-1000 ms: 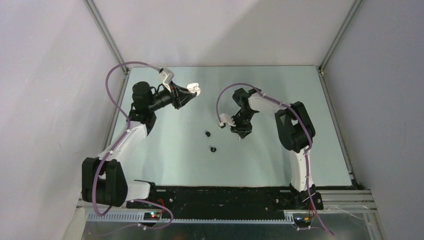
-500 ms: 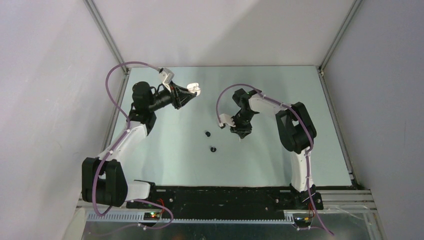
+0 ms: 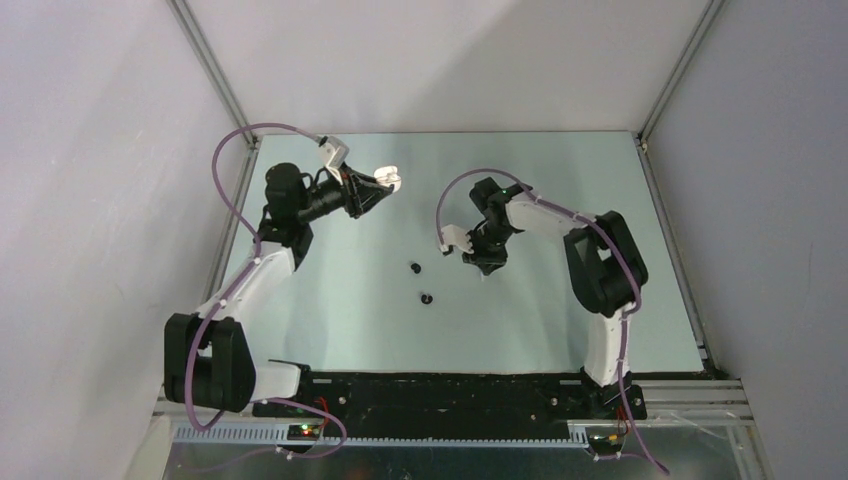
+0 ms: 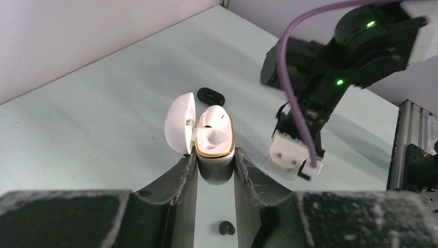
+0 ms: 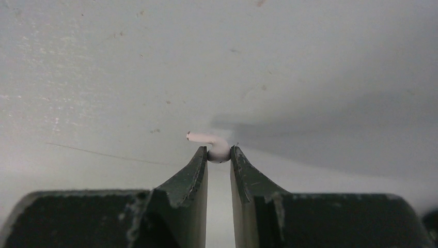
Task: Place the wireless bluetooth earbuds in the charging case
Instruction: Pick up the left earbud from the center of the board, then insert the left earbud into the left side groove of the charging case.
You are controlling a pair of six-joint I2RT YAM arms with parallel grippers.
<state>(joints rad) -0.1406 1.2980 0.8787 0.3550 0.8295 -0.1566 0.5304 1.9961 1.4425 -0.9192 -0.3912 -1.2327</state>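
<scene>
On the surface (image 5: 103, 77), my right gripper (image 5: 219, 155) pinches a white stemmed earbud (image 5: 210, 140); left gripper (image 4: 216, 161) clamps the open white case (image 4: 214, 143), ready to receive it

The case (image 4: 213, 142) sits between the left gripper's (image 3: 383, 185) fingertips, above the far left part of the table (image 3: 560, 330). In the left wrist view its lid (image 4: 181, 124) stands at the case's left, and the seated earbud (image 4: 212, 117) rests in the case's far end. Nearer than the case and slightly to its right, the far earbud (image 3: 414, 267) and the near earbud (image 3: 426, 298) lie apart on the table. Further right of the case, the right gripper (image 5: 219, 151) pinches the pinched earbud (image 5: 214, 144) down at the tabletop.
</scene>
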